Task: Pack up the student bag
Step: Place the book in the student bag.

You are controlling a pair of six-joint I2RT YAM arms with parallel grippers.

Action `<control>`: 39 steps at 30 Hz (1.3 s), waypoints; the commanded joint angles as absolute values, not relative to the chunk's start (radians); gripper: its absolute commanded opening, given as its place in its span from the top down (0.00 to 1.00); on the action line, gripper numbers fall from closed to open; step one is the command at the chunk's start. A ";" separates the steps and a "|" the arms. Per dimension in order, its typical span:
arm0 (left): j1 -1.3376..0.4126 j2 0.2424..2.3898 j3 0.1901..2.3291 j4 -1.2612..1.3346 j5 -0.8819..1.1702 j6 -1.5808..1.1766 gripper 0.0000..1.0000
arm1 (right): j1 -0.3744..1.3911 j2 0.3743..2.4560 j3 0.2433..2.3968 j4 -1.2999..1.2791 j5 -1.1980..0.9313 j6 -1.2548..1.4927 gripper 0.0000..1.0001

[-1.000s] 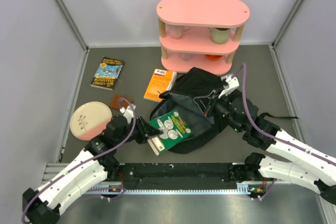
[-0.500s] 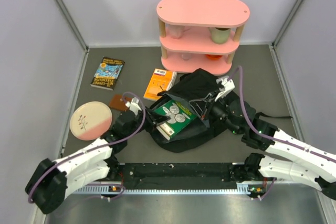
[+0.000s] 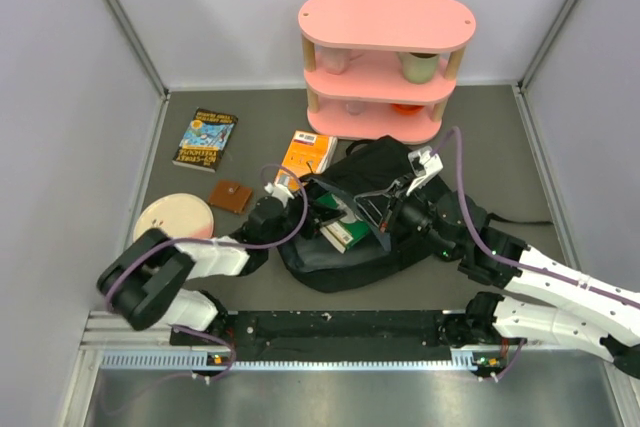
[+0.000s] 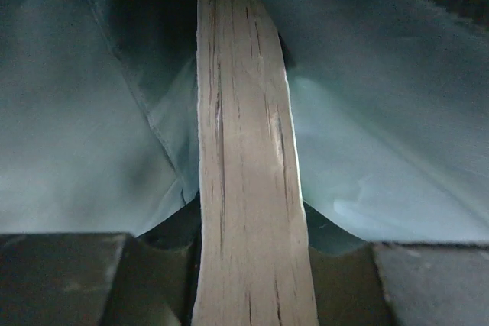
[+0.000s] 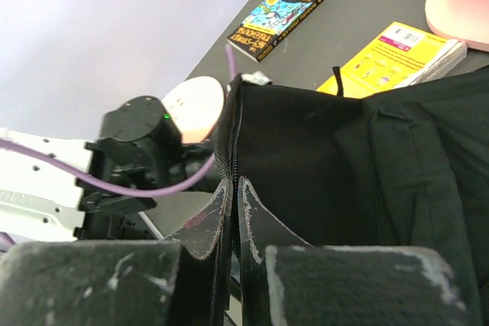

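Observation:
The student bag, black and floppy, lies mid-table with its mouth held open. My left gripper reaches into that mouth, shut on a green book that is mostly inside. The left wrist view shows the book's pale page edge running up between the jaws of the left gripper, with the bag's teal lining on both sides. My right gripper is shut on the bag's zippered rim; the right wrist view shows its fingertips pinching that rim of the bag.
An orange book lies just behind the bag and a blue-covered book at far left. A brown wallet and a pink plate sit left of my left arm. A pink shelf holding cups stands at the back.
My left arm has swung right and away, carrying the green book from the bag's front into its mouth. The right gripper has kept its hold on the rim.

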State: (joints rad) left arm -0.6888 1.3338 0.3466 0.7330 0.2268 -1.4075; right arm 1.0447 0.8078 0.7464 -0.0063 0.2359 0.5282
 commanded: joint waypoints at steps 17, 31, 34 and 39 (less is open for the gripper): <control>-0.755 1.919 0.632 1.416 0.362 -1.466 1.00 | 1.071 0.792 0.769 0.098 0.227 0.558 1.00; -0.796 1.824 0.540 1.243 0.350 -1.353 0.37 | 1.069 0.761 0.745 0.020 0.356 0.555 1.00; -0.798 1.795 0.525 1.186 0.360 -1.336 0.35 | 1.071 0.761 0.746 0.018 0.360 0.555 1.00; -0.798 1.720 0.492 1.054 0.359 -1.287 0.34 | 1.071 0.775 0.761 0.009 0.376 0.549 1.00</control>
State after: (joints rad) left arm -0.7933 1.8221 0.5125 1.1038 0.3401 -1.3506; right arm 1.0519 0.7803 0.7441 -0.0471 0.3428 0.5465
